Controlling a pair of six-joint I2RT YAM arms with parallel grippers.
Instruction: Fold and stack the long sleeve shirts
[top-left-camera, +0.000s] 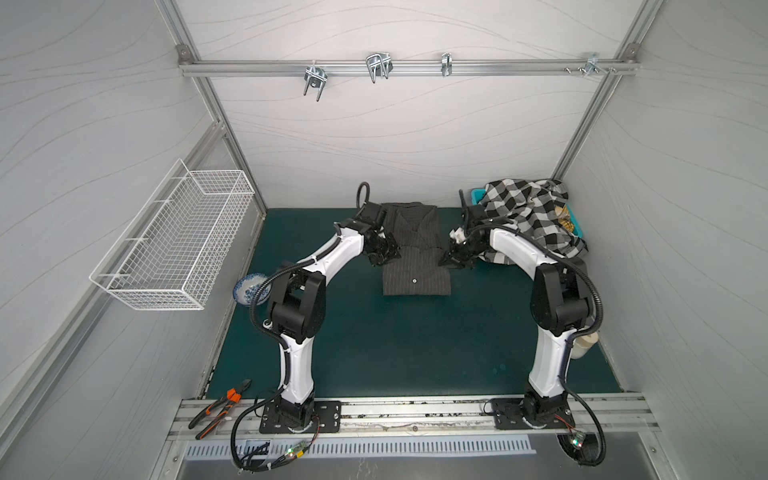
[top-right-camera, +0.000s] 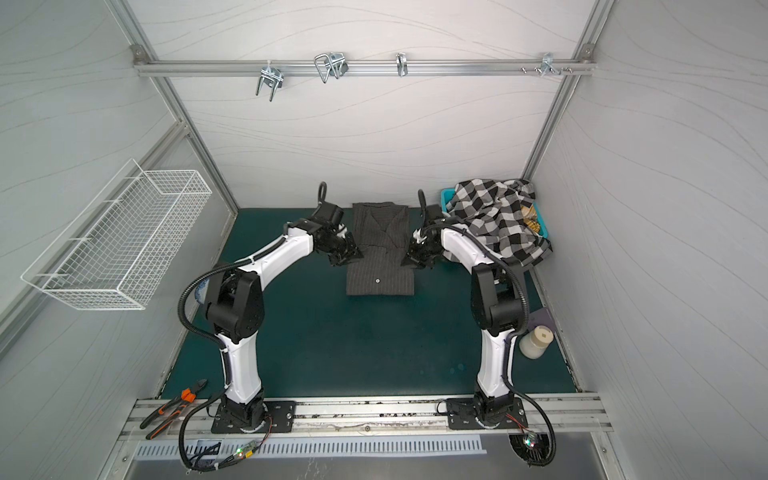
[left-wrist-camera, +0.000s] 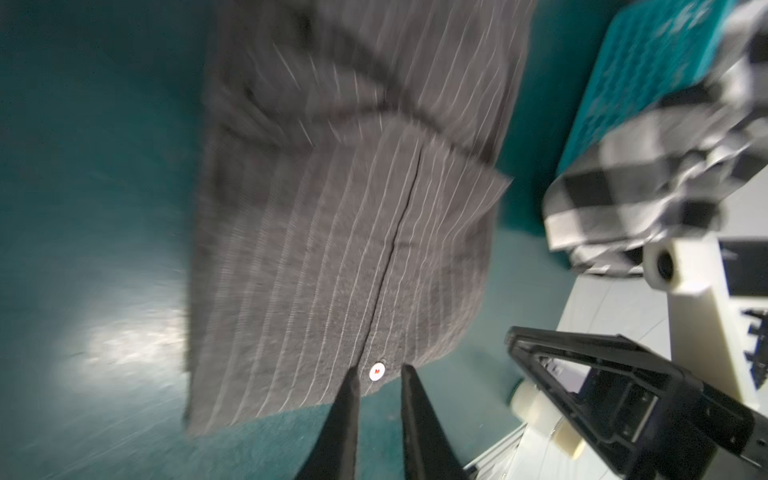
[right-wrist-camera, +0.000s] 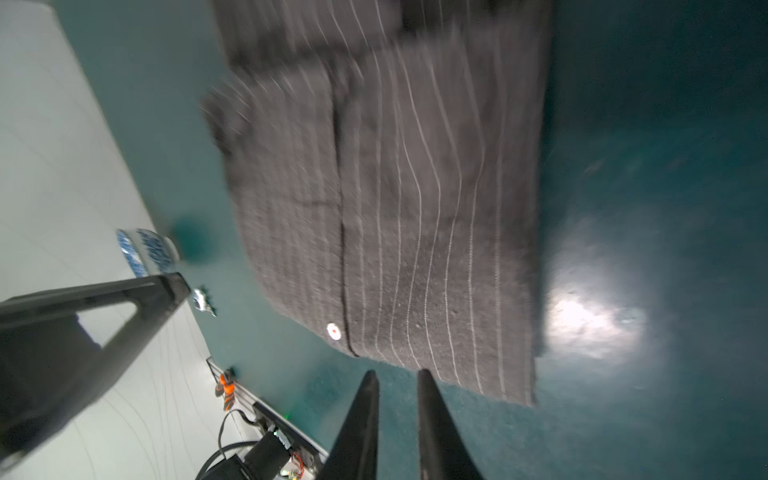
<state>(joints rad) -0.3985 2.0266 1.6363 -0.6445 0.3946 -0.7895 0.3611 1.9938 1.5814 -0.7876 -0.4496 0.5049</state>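
Dark green bench (top-left-camera: 415, 345) spanned cell floor. White wire basket (top-left-camera: 174, 245) hung on left wall. Blue-and-white bowl (top-left-camera: 248, 286) sat at bench's left edge. Teal plastic basket (top-left-camera: 478, 194) stood in far right corner. Cream jar (top-right-camera: 536, 340) stood upright near right edge. Orange-and-black pliers (top-left-camera: 232, 397) lay by front rail's left end. Metal hooks (top-left-camera: 378, 66) hung from rear rail.

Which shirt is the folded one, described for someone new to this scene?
On the green mat, look to the far middle. The pinstriped shirt lies flat and folded, dark charcoal with one white button showing, unlike the checked shirt heaped over the teal basket.
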